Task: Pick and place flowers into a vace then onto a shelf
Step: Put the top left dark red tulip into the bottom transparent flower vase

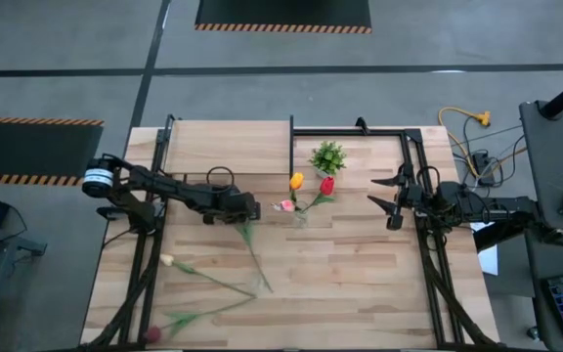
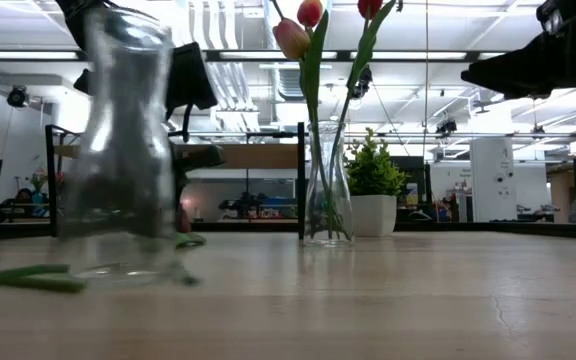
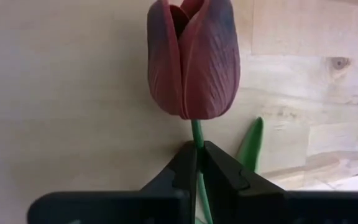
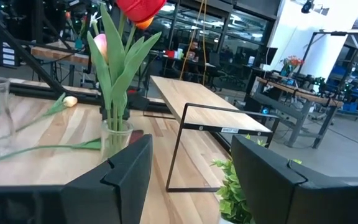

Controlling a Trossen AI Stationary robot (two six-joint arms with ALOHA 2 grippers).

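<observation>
A dark red tulip (image 3: 191,59) lies on the wooden table, and my left gripper (image 3: 197,163) is shut on its green stem. In the high view that gripper (image 1: 247,209) stands left of the glass vase (image 1: 301,210), which holds three flowers: orange-yellow (image 1: 296,180), red (image 1: 326,185) and pink (image 1: 286,205). Two more tulips (image 1: 208,277) lie near the table's near left corner. The light-wood shelf (image 1: 228,147) stands at the far left. My right gripper (image 1: 389,200) waits open at the table's right side. My left gripper pinches the tulip's thin stem (image 3: 196,132) between its two fingers, just below the head. The fingers come steeply from above and lie across the stem. The rest of the stem (image 1: 259,259) trails over the table toward the near edge.
A small green potted plant (image 1: 327,156) stands behind the vase, next to the shelf's black frame (image 4: 185,143). An empty glass vase (image 2: 128,150) stands close to the low camera near the table's front. Black frame rails (image 1: 428,264) run along both table sides.
</observation>
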